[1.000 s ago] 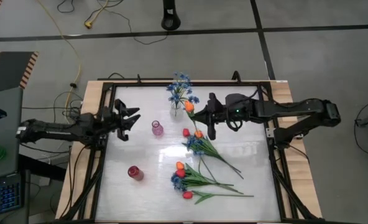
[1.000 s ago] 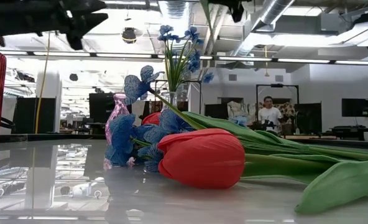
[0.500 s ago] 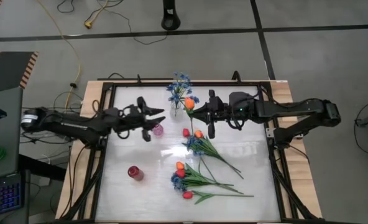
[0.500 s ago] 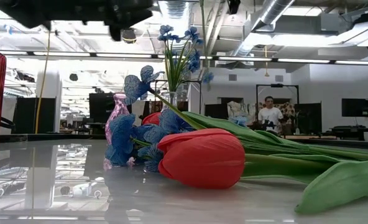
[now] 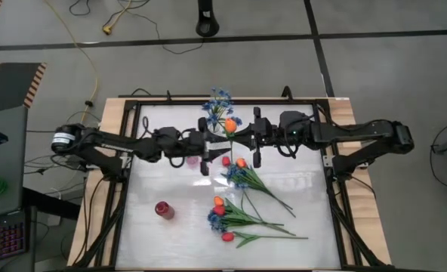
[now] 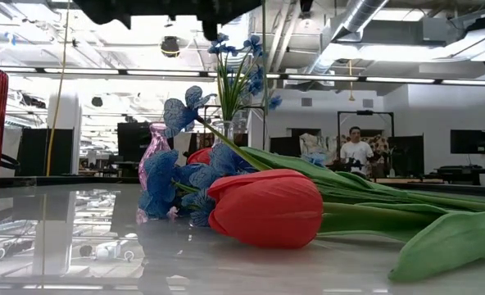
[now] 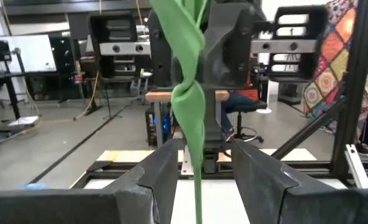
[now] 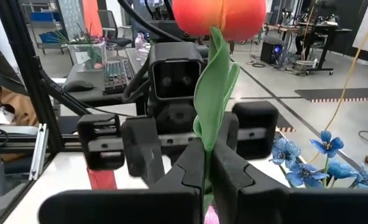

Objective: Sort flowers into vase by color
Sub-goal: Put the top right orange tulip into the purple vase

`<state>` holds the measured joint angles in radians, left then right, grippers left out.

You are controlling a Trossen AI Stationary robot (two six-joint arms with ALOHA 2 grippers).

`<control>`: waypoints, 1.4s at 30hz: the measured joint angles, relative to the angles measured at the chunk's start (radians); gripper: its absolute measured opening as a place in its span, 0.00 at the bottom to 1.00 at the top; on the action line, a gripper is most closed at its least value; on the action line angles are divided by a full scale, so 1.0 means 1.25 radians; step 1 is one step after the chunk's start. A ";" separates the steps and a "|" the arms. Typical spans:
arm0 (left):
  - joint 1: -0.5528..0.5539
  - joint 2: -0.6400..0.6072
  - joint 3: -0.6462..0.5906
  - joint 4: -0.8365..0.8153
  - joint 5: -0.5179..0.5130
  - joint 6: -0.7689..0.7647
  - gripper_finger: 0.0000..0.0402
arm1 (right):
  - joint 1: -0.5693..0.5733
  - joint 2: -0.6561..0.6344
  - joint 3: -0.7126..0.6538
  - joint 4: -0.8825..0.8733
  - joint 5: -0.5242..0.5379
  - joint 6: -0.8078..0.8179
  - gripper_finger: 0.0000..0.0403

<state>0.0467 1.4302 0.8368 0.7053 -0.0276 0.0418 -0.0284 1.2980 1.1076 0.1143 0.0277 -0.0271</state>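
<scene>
My right gripper (image 5: 237, 140) is shut on an orange tulip (image 5: 229, 126) above the table's far middle. The bud (image 8: 218, 15) stands above the fingers. My left gripper (image 5: 216, 147) faces it from the left, open, with one finger on each side of the tulip's green stem (image 7: 196, 180) and a gap on both sides. A clear vase (image 5: 214, 134) holds blue sprigs. A pink vase (image 5: 191, 159) shows partly under my left arm, and a red vase (image 5: 164, 210) stands nearer. More red, orange and blue flowers (image 5: 242, 204) lie on the table. My right gripper pinches the orange tulip's stem (image 8: 206, 163) between its two fingers, below the bud and its leaf. The fingers lie level and reach in from the table's right, across the stem. The tulip stands upright, clear of the table, and its lower stem (image 6: 265, 57) hangs below.
A black frame (image 5: 133, 113) runs around the white table top. The loose flowers fill the middle and near right. In the low view a red tulip (image 6: 267, 209) and blue blossoms (image 6: 165, 188) lie close by. A person (image 6: 355, 152) stands far back in the room.
My left gripper has travelled toward the table's right, past the pink vase and a little upward. It has come up to the tulip that my right gripper holds. Its open fingers now stand on either side of the stem.
</scene>
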 joint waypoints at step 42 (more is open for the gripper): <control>-0.050 -0.261 -0.006 -0.395 -0.158 0.077 0.00 | 0.002 -0.002 0.000 -0.090 -0.001 0.001 0.45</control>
<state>-0.0157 1.1045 0.8291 0.2117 -0.2255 0.1387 -0.0254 1.2949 1.1076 0.0012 0.0261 -0.0263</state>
